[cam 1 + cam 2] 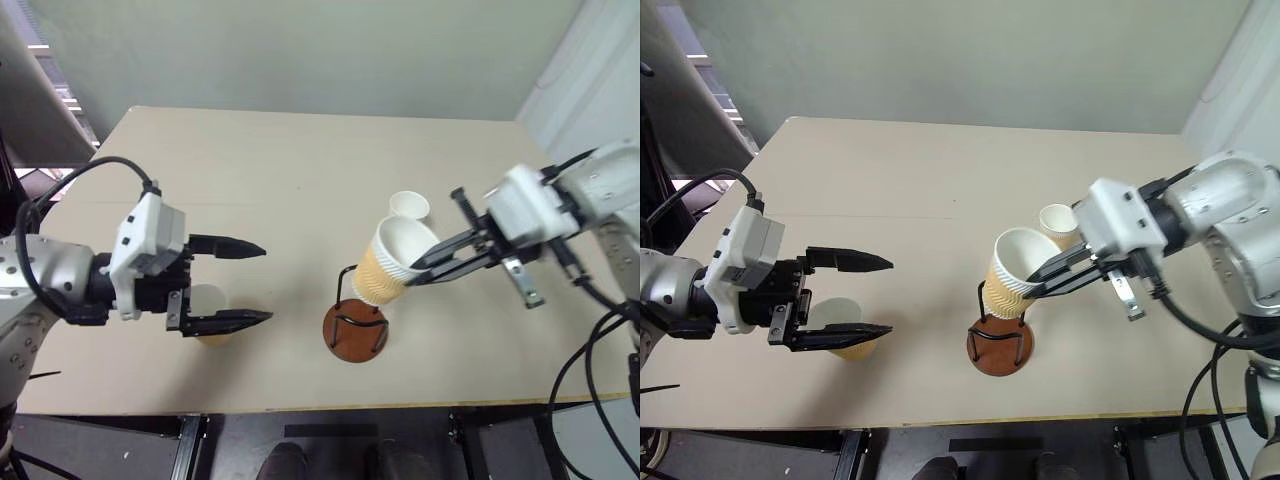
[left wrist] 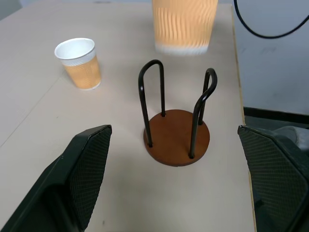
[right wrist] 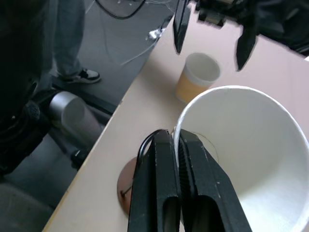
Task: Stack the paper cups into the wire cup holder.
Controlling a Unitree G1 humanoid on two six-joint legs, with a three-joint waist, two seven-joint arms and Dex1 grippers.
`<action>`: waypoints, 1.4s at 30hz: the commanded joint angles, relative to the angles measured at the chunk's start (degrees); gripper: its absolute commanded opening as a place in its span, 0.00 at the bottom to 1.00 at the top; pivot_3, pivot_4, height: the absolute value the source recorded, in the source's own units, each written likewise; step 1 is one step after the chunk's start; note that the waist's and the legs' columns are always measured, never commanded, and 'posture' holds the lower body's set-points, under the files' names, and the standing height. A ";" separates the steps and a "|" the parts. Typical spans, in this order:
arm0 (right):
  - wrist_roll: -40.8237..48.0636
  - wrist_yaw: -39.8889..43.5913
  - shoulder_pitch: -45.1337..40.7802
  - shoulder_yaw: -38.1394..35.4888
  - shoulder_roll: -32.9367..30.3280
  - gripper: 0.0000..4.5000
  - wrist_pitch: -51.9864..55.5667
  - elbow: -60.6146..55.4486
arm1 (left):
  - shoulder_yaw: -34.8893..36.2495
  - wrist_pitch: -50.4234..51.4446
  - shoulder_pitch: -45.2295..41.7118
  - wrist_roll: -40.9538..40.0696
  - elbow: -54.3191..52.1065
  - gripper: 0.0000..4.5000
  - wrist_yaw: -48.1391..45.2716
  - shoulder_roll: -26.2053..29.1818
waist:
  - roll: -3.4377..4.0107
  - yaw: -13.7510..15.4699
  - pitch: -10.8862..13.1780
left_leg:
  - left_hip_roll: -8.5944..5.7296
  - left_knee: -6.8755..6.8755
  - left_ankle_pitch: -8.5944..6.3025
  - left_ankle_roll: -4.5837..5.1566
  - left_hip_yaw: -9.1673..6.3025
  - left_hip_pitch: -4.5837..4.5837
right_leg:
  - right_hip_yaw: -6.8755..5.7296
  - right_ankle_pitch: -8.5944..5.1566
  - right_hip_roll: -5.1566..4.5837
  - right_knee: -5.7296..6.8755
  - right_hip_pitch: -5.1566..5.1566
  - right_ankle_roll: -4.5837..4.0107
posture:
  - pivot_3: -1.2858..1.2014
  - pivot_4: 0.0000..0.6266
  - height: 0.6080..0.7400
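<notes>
right claw (image 1: 418, 272) is pinched on the rim of a cup (image 1: 388, 262), tilted just above the holder (image 1: 356, 328) on the table (image 1: 280, 170); left claw (image 1: 262, 283) hangs wide open over another cup (image 1: 208, 312), third cup (image 1: 409, 206) sits behind

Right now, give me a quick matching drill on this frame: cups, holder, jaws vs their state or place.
Things:
1. held paper cup
2. wire cup holder
3. left gripper
4. cup under the left gripper

States:
A. jaws open, holding nothing
B. standing upright on the table, below open jaws
C. pinched by its rim in the right gripper, tilted above the holder
D. on the table, no cup in it

Pairs: 1-C, 2-D, 3-A, 4-B
</notes>
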 commanded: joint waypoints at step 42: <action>-44.37 -12.04 -22.79 13.75 17.74 0.99 -45.76 77.49 | 3.73 3.23 2.23 -3.10 -6.07 1.00 6.11 2.25 | 0.03 0.28 0.02 | 0.16 -0.11 -0.01 -0.20 -0.45 -0.16 | 0.00 0.13 -0.06 0.58 -0.43 -0.21 | 0.52 0.24 1.00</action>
